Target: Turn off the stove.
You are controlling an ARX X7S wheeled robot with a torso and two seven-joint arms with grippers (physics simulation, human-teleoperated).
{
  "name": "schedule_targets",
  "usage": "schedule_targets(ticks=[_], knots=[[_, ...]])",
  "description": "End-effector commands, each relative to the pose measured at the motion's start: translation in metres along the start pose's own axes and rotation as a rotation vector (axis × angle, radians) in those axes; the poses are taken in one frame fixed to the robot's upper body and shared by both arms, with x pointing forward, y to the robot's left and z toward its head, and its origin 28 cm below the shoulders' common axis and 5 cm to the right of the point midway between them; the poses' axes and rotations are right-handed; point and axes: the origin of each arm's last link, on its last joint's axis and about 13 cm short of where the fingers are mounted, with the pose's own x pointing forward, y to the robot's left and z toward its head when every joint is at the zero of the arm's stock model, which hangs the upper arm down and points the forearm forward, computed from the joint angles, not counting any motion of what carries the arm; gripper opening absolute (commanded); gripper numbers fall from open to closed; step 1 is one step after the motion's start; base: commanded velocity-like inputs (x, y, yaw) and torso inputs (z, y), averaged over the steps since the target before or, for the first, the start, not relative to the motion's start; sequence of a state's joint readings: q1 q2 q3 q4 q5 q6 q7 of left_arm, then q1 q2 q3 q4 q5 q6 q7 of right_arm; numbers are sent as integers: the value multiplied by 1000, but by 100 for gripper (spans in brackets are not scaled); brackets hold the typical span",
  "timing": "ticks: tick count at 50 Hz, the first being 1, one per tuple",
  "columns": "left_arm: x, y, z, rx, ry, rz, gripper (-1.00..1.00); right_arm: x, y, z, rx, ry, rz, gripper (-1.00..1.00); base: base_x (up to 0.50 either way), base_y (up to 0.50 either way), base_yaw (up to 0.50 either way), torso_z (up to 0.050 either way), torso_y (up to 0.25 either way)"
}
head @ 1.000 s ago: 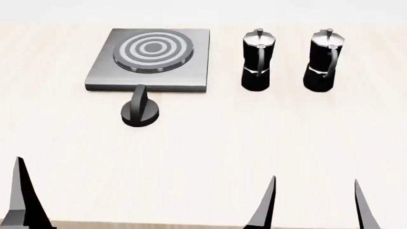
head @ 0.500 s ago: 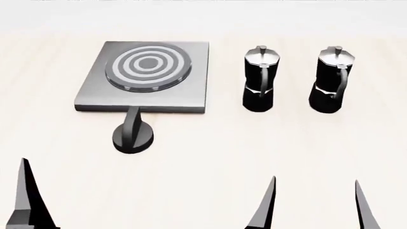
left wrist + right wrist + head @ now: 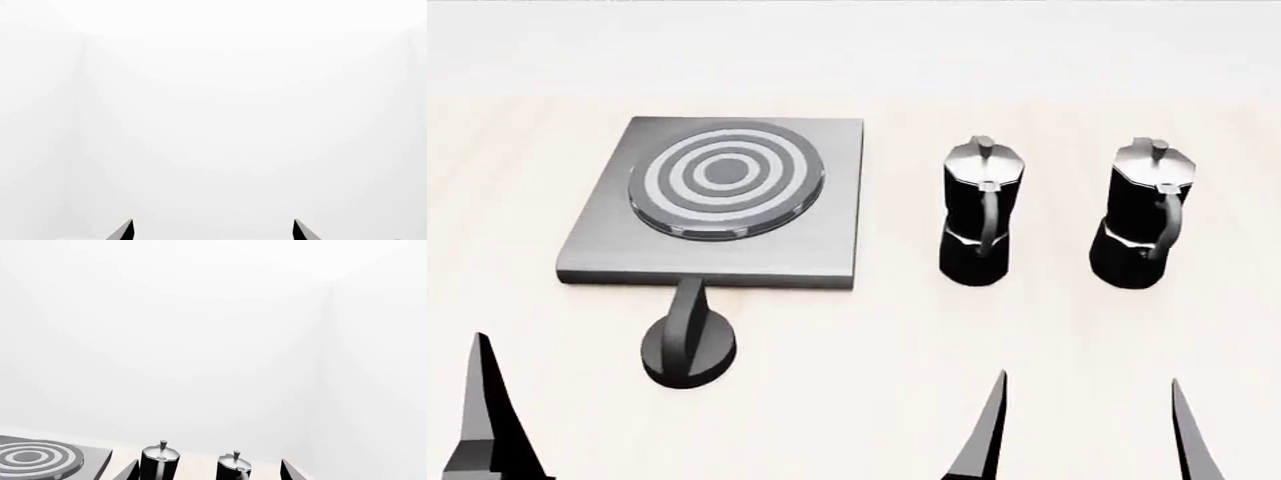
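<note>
The stove is a grey square plate (image 3: 814, 250) with a ringed round burner (image 3: 723, 178), at the left of the pale table. Its black ridged knob (image 3: 687, 345) stands just in front of the plate's near edge. My left gripper (image 3: 213, 231) is open and empty, seeing only white wall. One of its fingers (image 3: 483, 420) shows at the lower left, to the left of the knob and nearer than it. My right gripper (image 3: 1088, 440) is open and empty, low in front of the moka pots. The burner also shows in the right wrist view (image 3: 30, 458).
Two black-and-silver moka pots (image 3: 981, 215) (image 3: 1148, 215) stand side by side to the right of the stove, handles toward me. They also show between the right gripper's fingertips in the right wrist view (image 3: 160, 462) (image 3: 233, 467). A white wall stands behind the table.
The stove, knob and moka pots have slid lower and grown larger in the head view. Both grippers keep their places in that view.
</note>
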State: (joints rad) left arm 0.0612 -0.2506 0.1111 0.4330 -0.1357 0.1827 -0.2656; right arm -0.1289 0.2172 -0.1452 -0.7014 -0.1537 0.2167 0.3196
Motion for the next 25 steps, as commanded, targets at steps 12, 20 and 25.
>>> schedule_targets(ticks=[12, 20, 25], knots=[[-1, 1, 0, 8, -2, -3, 100, 1, -2, -1, -17, 5, -13, 100, 265, 0, 0, 0, 0], [-1, 1, -1, 10, -1, -4, 100, 1, -3, -1, -16, 6, -15, 100, 266, 0, 0, 0, 0], [-1, 1, -1, 11, 1, -4, 100, 1, -2, -2, -15, 9, -12, 100, 266, 0, 0, 0, 0]])
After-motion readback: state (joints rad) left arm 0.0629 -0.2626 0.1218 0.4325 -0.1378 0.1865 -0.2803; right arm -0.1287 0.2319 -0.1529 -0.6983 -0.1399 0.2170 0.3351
